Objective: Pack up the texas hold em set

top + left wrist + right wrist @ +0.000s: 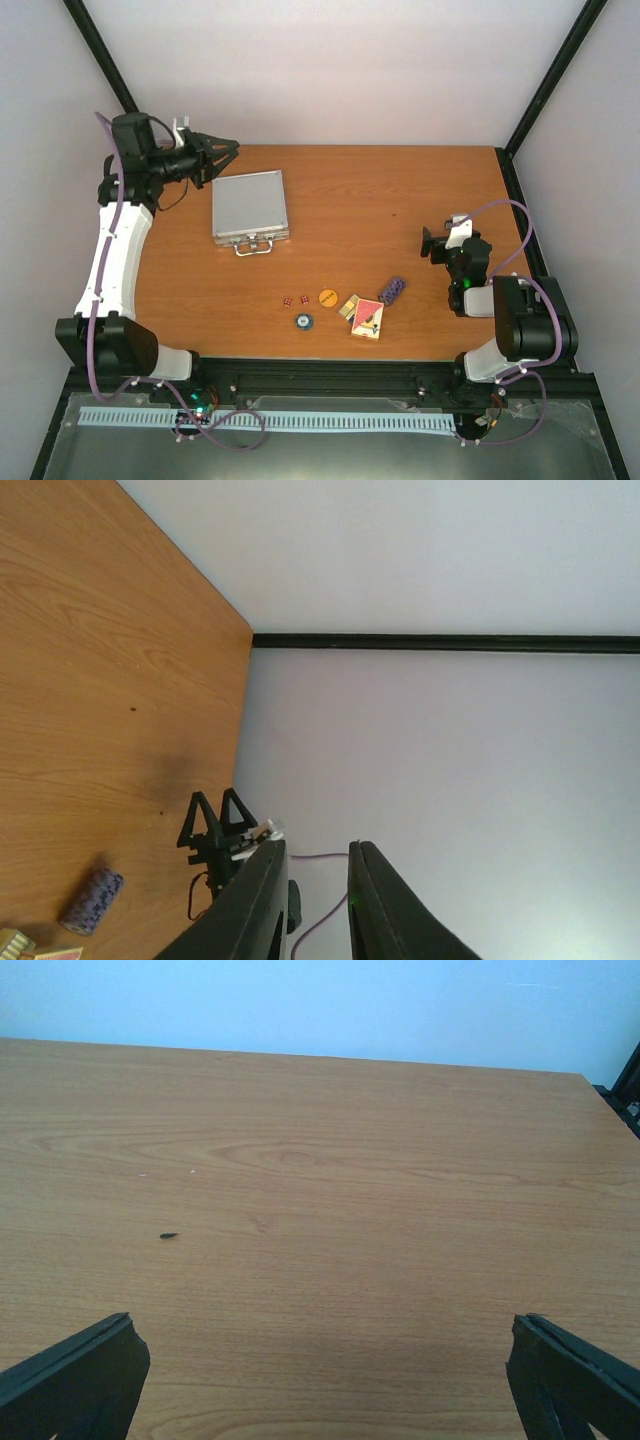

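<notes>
The closed silver case lies flat at the table's far left, handle toward me. My left gripper hovers by the case's far left corner, shut and empty; in the left wrist view it points across the table at the wall. Loose pieces lie near the front middle: two red dice, an orange chip, a dark chip, a card deck and a purple chip stack. My right gripper is wide open and empty, right of these pieces.
A small gold item lies beside the deck. The left wrist view shows the purple stack and the right gripper. The right wrist view shows bare wood with a dark speck. Black frame posts stand at the far corners.
</notes>
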{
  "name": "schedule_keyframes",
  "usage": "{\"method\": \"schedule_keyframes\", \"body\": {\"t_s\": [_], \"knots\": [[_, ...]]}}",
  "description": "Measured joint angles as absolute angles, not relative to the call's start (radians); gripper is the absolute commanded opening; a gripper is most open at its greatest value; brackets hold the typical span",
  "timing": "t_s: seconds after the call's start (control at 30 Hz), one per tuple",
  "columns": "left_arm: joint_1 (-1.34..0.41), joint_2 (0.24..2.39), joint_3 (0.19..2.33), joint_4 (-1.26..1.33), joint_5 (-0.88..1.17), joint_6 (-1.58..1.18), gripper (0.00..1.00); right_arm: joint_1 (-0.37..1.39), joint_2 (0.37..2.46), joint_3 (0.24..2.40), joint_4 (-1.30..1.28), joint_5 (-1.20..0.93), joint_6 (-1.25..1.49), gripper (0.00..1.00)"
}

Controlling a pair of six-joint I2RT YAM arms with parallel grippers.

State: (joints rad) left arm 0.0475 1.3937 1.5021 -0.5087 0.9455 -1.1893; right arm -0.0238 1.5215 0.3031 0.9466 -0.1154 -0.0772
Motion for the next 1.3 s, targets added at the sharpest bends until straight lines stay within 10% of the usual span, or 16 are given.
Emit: {"method": "schedule_keyframes", "body": {"t_s": [0.37, 0.4, 0.43, 0.47, 0.7, 0.93, 1.3], "knots": [[0.047, 1.362, 1.480, -0.535, 0.877, -1.125, 0.03, -0.024, 1.522, 0.303, 0.947, -0.115, -0.077, 1.00], [0.047, 1.362, 1.482, -0.553, 0.865, -1.100, 0.30, -0.024, 1.522, 0.303, 0.947, -0.115, -0.077, 1.00], [0.047, 1.367, 1.491, -0.587, 0.845, -1.058, 0.89, -0.024, 1.522, 0.303, 0.947, -0.115, -0.077, 1.00], [0.047, 1.376, 1.505, -0.620, 0.826, -1.001, 0.98, -0.024, 1.522, 0.303, 0.947, -0.115, -0.077, 1.00], [0.027, 1.417, 1.478, -0.736, 0.516, -0.489, 1.00, -0.024, 1.522, 0.303, 0.947, -0.115, -0.077, 1.00], [0.021, 1.198, 0.781, -0.269, 0.295, -0.176, 1.00, -0.024, 1.522, 0.303, 0.947, -0.115, -0.077, 1.00], [0.021, 1.345, 0.590, 0.192, 0.160, 0.022, 1.00, -0.024, 1.522, 0.303, 0.947, -0.115, -0.077, 1.00]]}}
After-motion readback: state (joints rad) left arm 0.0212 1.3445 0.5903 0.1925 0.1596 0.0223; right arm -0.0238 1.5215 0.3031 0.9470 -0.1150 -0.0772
